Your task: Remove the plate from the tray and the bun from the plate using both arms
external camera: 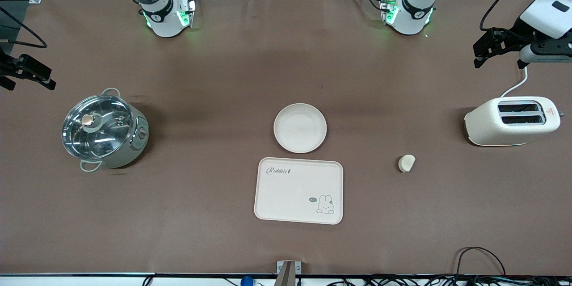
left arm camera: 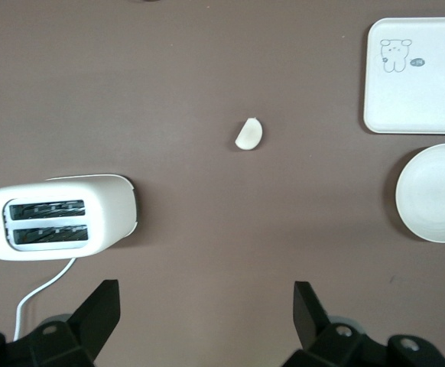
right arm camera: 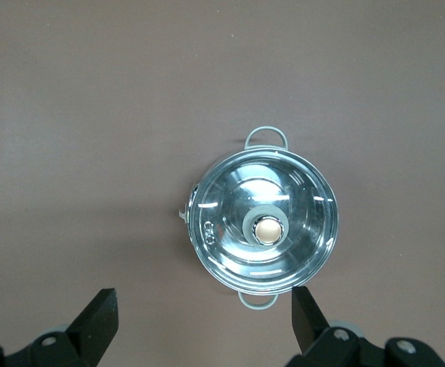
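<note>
The round cream plate (external camera: 300, 128) lies on the brown table mid-way along it, just farther from the front camera than the tray; it also shows in the left wrist view (left arm camera: 435, 193). The small pale bun (external camera: 406, 163) lies on the table between the tray and the toaster, and shows in the left wrist view (left arm camera: 248, 134). My left gripper (external camera: 498, 61) (left arm camera: 207, 306) is open and empty, up over the table's left-arm end beside the toaster. My right gripper (external camera: 29, 85) is open and empty, up over the right-arm end beside the pot (right arm camera: 203, 310).
A rectangular cream tray (external camera: 298, 191) with a rabbit drawing lies near the front edge. A white toaster (external camera: 514, 121) with its cord stands at the left arm's end. A steel pot (external camera: 103, 129) with a glass lid stands at the right arm's end.
</note>
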